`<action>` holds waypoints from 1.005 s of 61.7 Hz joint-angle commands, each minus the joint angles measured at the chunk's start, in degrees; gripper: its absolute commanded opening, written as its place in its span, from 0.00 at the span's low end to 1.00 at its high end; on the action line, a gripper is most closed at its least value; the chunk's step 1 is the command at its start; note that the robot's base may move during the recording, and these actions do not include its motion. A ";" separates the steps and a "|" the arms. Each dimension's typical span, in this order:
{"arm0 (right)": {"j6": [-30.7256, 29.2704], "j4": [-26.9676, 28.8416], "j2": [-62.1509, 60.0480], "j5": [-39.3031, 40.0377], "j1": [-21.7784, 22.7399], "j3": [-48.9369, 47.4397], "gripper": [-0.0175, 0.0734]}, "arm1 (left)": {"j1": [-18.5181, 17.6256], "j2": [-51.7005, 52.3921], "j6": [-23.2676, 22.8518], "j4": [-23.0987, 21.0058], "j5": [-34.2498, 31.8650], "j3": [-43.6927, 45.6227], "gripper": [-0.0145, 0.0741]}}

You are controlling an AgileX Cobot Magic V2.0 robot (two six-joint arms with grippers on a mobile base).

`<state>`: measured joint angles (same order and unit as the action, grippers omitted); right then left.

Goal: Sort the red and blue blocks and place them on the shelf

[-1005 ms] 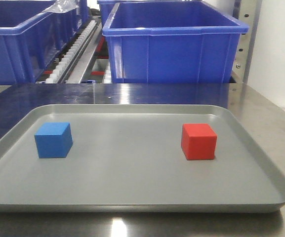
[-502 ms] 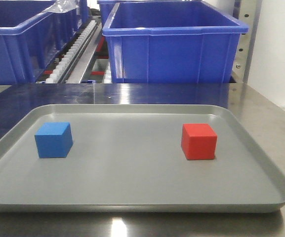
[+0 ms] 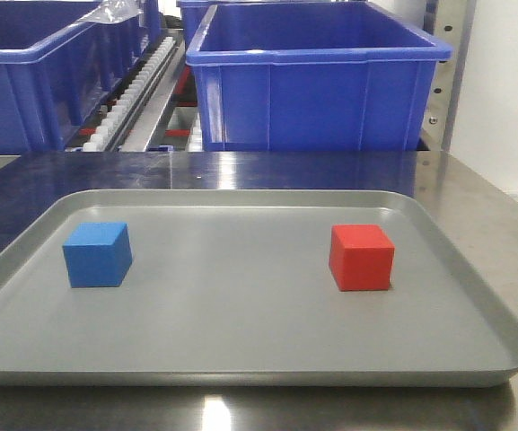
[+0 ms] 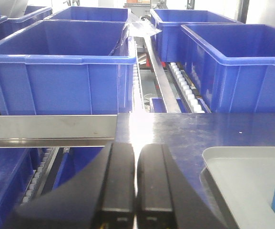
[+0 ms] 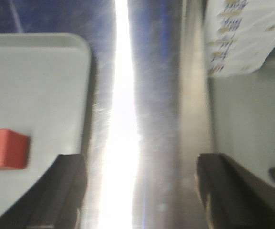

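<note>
Matte and sharp-edged, the red block [image 3: 361,257] and the blue block [image 3: 97,254] sit well apart on the grey tray [image 3: 241,341], red at right, blue at left; both look light, rigid and grippy, best pinched across two opposite flat faces. The left gripper [image 4: 135,186] has its fingers pressed together on nothing, short of the tray's corner, while the right gripper [image 5: 139,164], in a blurred view, seems spread wide over the steel table [image 5: 166,95] just beside the tray.

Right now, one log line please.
matte blue cube: on grey rimmed tray; matte red cube: same tray; left pincer: shut; right pincer: open
</note>
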<state>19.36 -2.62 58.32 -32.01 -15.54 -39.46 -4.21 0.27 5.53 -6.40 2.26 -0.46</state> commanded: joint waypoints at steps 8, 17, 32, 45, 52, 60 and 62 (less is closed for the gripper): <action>9.37 -1.55 9.97 -9.29 -6.57 -11.07 0.87 | 0.03 0.96 -0.41 -0.14 -4.70 -1.47 0.30; 10.78 -1.55 17.35 -17.06 -11.35 -18.43 0.87 | 0.03 0.96 -0.41 -0.14 -4.70 -1.47 0.30; 13.03 -1.50 27.65 -24.24 -17.01 -29.45 0.87 | 0.03 0.96 -0.41 -0.14 -4.70 -1.47 0.30; 13.71 -1.42 32.93 -25.09 -20.73 -33.95 0.87 | 0.03 0.96 -0.41 -0.14 -4.70 -1.47 0.30; 15.11 -1.32 34.47 -25.02 -21.75 -34.40 0.87 | 0.03 0.96 -0.41 -0.14 -4.70 -1.47 0.30; 17.28 -1.32 35.71 -24.81 -21.88 -34.40 0.87 | 0.03 0.96 -0.41 -0.14 -4.70 -1.47 0.30; 17.38 -1.37 36.03 -24.81 -21.88 -34.40 0.87 | 0.03 0.96 -0.41 -0.14 -4.70 -1.47 0.30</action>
<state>35.76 -3.08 95.97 -57.20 -37.45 -72.02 -4.21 0.27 5.53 -6.40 2.26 -0.46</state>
